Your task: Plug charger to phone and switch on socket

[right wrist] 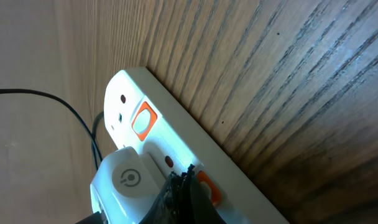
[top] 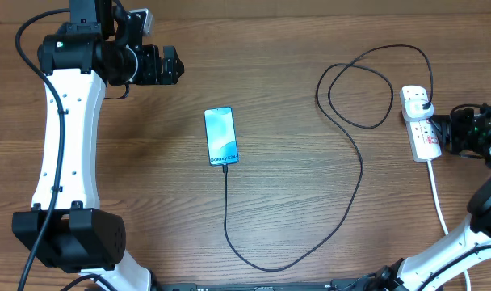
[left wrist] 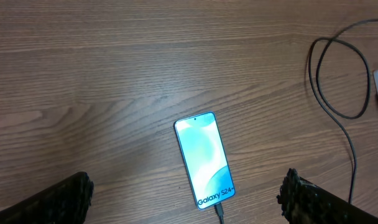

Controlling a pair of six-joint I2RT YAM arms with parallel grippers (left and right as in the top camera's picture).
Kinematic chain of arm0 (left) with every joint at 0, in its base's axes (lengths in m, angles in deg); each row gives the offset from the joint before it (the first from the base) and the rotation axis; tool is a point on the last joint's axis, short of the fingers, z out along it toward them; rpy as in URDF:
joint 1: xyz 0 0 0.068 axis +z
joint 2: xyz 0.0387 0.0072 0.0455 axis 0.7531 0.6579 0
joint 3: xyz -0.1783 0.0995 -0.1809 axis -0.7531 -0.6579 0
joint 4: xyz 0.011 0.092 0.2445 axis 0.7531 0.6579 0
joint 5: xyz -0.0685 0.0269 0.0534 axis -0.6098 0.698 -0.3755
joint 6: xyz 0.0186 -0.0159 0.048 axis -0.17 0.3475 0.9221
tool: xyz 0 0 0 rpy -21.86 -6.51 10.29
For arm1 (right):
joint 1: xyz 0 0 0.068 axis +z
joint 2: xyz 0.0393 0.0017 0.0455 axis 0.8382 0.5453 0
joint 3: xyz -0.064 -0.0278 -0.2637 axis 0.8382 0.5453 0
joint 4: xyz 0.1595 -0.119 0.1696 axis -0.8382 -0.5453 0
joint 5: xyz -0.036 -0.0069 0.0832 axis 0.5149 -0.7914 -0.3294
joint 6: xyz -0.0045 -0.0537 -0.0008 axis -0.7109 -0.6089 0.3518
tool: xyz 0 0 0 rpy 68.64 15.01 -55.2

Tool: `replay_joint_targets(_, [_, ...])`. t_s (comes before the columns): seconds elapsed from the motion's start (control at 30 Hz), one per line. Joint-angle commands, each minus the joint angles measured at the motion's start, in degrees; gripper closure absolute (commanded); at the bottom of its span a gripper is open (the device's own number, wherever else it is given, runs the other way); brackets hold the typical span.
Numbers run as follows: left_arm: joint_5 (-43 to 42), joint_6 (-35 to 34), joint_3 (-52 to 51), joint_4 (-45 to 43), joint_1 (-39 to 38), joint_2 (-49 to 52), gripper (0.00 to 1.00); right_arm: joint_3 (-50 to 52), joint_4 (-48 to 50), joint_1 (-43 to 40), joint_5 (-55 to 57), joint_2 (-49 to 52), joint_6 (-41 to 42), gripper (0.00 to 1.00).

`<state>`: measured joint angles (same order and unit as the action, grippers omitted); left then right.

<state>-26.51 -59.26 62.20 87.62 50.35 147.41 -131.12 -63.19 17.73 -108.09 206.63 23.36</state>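
The single brown wood-grain table [top: 294, 65] holds one slim rectangular smartphone with a light blue screen [top: 221, 136], one long thin black charger cable [top: 361, 174], and one white elongated power strip [top: 421, 129] with one thicker white cord [top: 438, 202]. The right wrist view shows two orange-red switches [right wrist: 143, 121] on the strip, the second partly hidden, and one white plug body marked with a power symbol [right wrist: 124, 180]. There are two white-and-black robot arms, the left arm [top: 64, 145] and the right arm [top: 480, 218].

A brown wood-grain counter [top: 294, 73] fills every view, its grain running left to right seen from overhead. A paler strip [top: 310, 6] lines its far edge; a dark rail [top: 270, 287] borders the near edge.
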Motion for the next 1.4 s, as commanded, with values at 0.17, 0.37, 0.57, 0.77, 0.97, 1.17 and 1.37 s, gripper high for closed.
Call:
replay_joint_targets(0.17, [0.5, -0.2, -0.2, 0.0, -0.3, 0.4, 0.00, 1.7, -2.7, 4.7, 0.2, 0.8, 0.2, 0.96])
replay_joint_targets(0.37, [0.5, -0.2, -0.2, 0.0, -0.3, 0.4, 0.00, 3.9, -2.3, 7.1, 2.4, 0.9, 0.6, 0.96])
replay_joint_targets(0.57, [0.5, -0.2, -0.2, 0.0, -0.3, 0.4, 0.00, 4.3, -3.3, 9.1, 2.4, 1.0, 0.9, 0.96])
replay_joint_targets(0.77, [0.5, -0.1, -0.2, 0.0, -0.3, 0.4, 0.00, 4.3, -5.0, 10.4, 2.4, 1.0, 0.8, 0.96])
replay_joint_targets(0.97, [0.5, -0.1, -0.2, 0.0, -0.3, 0.4, 0.00, 4.3, -5.9, 11.1, 2.4, 1.0, 0.7, 0.96])
replay_joint_targets(1.17, [0.5, -0.2, -0.2, 0.0, -0.3, 0.4, 0.00, 4.3, -6.7, 11.0, 1.9, 1.0, 0.5, 0.96])
replay_joint_targets(1.37, [0.5, -0.2, -0.2, 0.0, -0.3, 0.4, 0.00, 4.3, -6.5, 11.0, 1.4, 1.0, 0.1, 0.96])
